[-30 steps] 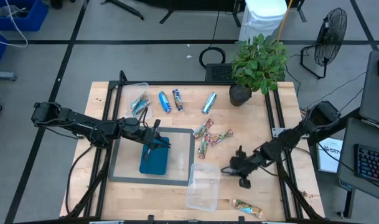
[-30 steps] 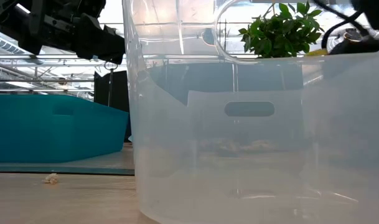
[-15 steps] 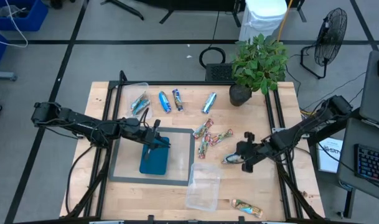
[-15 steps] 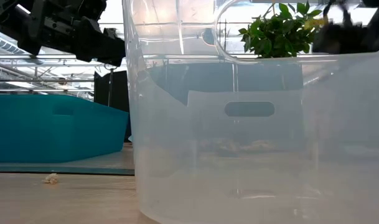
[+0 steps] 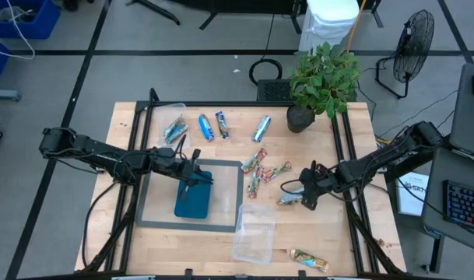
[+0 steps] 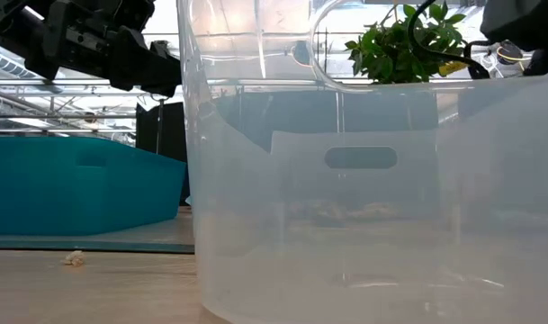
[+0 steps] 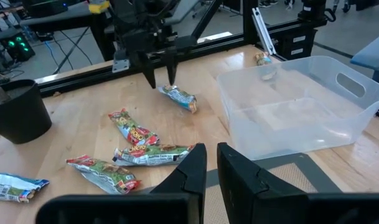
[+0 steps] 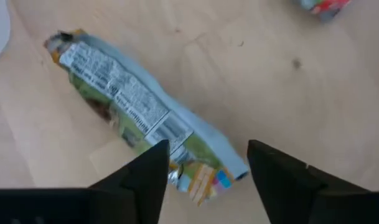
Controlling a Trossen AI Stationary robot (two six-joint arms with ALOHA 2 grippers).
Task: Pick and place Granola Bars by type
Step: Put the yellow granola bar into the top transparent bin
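A silver-tan and teal granola bar (image 8: 133,112) lies flat on the wood right of the near clear tub (image 5: 254,232). My right gripper (image 7: 162,82) hangs open just above that bar's end, one finger on either side, touching nothing. Three red-green bars (image 5: 261,173) lie in a loose cluster mid-table. Three blue bars (image 5: 221,124) lie along the far side. My left gripper (image 7: 212,158) hovers above the teal tray (image 5: 194,198), shut, with nothing between its fingers. Another bar (image 5: 309,260) lies near the front edge.
A second clear tub (image 5: 173,124) holding silvery bars stands at the far left. A potted plant (image 5: 322,82) stands at the far right. Black frame rails (image 5: 342,148) run along the table's sides. Bare wood lies right of the near tub.
My right gripper has carried the silver-tan bar toward the far edge and risen, tipping and rolling its wrist. It has then opened and let go, and the bar now lies flat on the wood beneath the fingers.
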